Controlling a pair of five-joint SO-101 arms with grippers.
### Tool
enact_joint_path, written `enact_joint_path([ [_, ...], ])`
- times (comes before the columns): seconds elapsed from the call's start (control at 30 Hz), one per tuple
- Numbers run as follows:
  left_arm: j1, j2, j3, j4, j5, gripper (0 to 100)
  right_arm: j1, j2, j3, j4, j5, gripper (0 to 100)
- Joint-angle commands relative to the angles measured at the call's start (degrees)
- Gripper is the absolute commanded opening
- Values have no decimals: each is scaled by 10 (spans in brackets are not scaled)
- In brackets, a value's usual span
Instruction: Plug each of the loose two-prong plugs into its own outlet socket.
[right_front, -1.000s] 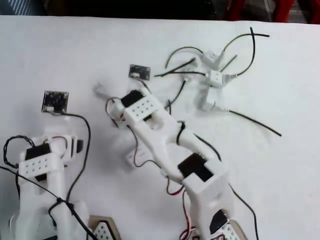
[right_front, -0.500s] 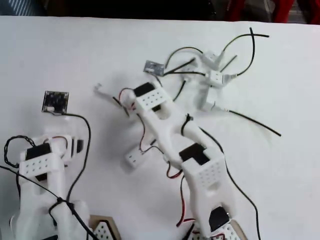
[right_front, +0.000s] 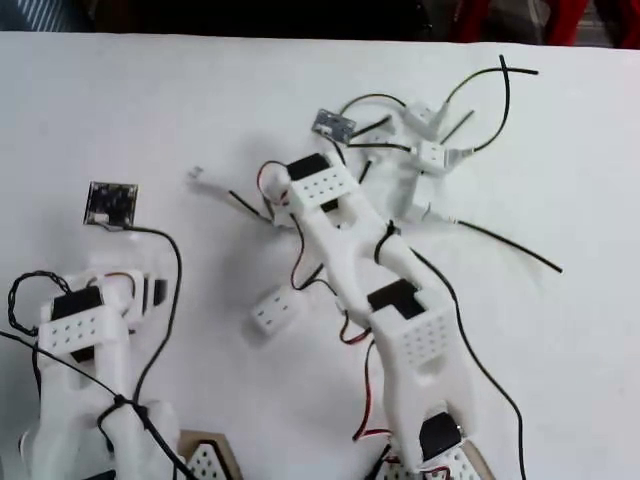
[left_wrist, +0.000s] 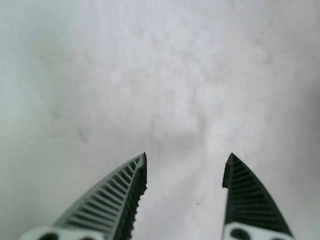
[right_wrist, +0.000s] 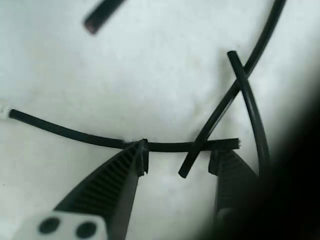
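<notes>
A loose white plug (right_front: 199, 180) with a short black cord lies on the table left of the right arm (right_front: 330, 200). A cluster of white outlet sockets (right_front: 429, 155) with plugs and black cords sits at the back right. A separate white block (right_front: 275, 310) lies beside the right arm's middle. My right gripper (right_wrist: 180, 160) is open just above the table, with a thin black cord (right_wrist: 75, 134) running across its fingertips and a second cord (right_wrist: 225, 107) crossing it. My left gripper (left_wrist: 185, 165) is open over bare table at the front left, with nothing between its fingers.
The left arm (right_front: 85, 320) is folded at the front left, its camera board (right_front: 110, 203) ahead of it. A long black cord (right_front: 510, 247) trails right from the sockets. The table (right_front: 120, 110) is white, with free room at the back left.
The right arm has swung right and farther back, toward the socket cluster, uncovering the loose plug's cord and the white block. The left arm has not moved.
</notes>
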Motion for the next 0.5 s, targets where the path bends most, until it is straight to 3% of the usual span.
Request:
enact_joint_path([
  [0.0,-5,-18,-1,-6,2,250,8,5,-23,-7,-5,193],
  [0.13,-5,-18,-1,-6,2,250,9,3,-23,-4,-5,176],
  [0.3,-5,-18,3,-5,-29,249,10,-12,-23,-3,-1,10],
  [0.47,-5,-22,7,-5,-32,249,11,-29,-20,7,0,15],
])
